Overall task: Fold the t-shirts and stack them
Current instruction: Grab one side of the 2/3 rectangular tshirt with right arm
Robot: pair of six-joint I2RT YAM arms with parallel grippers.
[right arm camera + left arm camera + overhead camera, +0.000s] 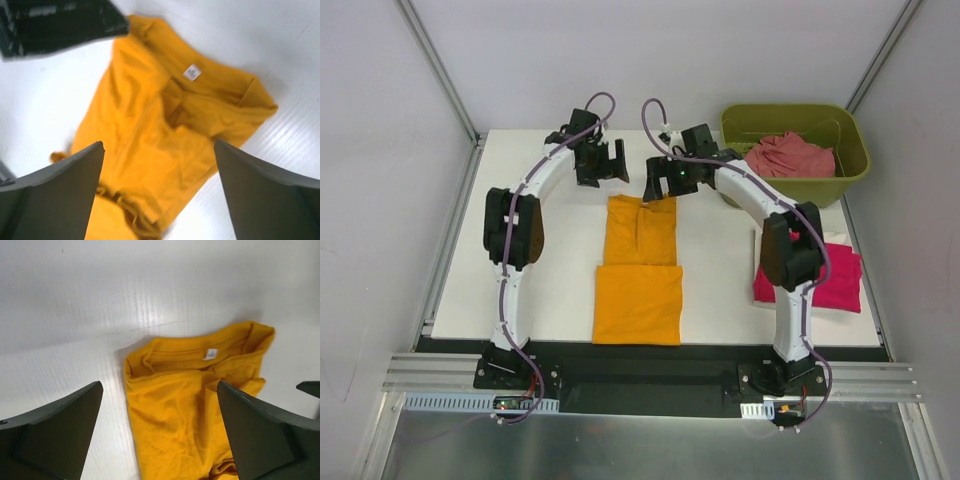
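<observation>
The orange-yellow t-shirt [640,268] lies in the middle of the table, folded into a long strip with its lower half doubled over the front part. Its collar end with a white label shows in the left wrist view [190,390] and in the right wrist view [165,120]. My left gripper [610,160] is open and empty just above the collar's left corner. My right gripper [658,185] is open and empty above the collar's right corner. The magenta t-shirt [820,280] lies folded at the right. The salmon-pink t-shirt [790,155] is crumpled in the bin.
The olive-green plastic bin [800,120] stands at the back right corner of the white table [550,290]. A white cloth edge [835,238] peeks out under the magenta shirt. The enclosure walls are close on both sides.
</observation>
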